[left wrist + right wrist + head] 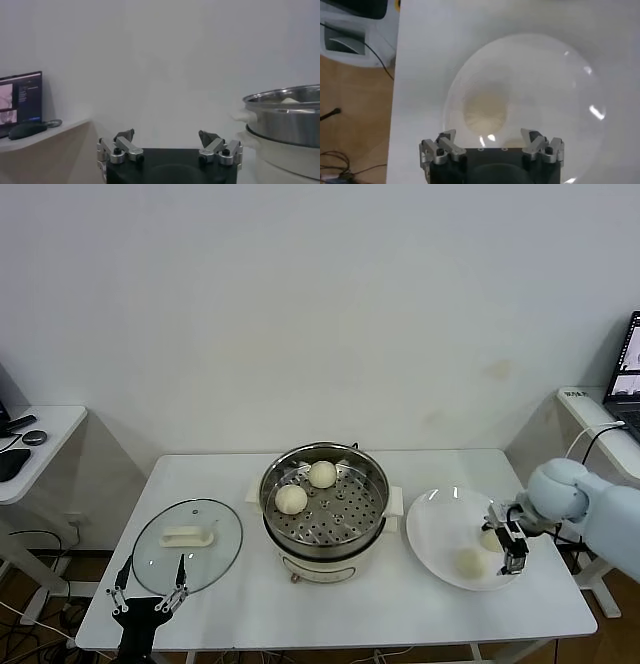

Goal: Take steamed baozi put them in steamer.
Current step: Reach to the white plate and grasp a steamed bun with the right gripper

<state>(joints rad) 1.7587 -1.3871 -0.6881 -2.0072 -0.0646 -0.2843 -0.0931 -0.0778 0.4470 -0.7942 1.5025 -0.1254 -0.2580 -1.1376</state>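
Nearest the robot, the left hand [148, 596] hangs parked at the front edge of the table [240, 609] by the glass lid [187, 545], fingers spread and empty, well apart from any bun. The right hand [508, 541] hovers spread wide and empty over the white plate [432, 524]. One of the plate's two steamed baozi [486, 110] lies directly beneath it and just ahead of its fingertips, so this arm is much the nearer and a short descent should bracket that round bun. Farther back, toward the robot's left of the plate, the steamer [325, 502] already holds two buns on its perforated floor.
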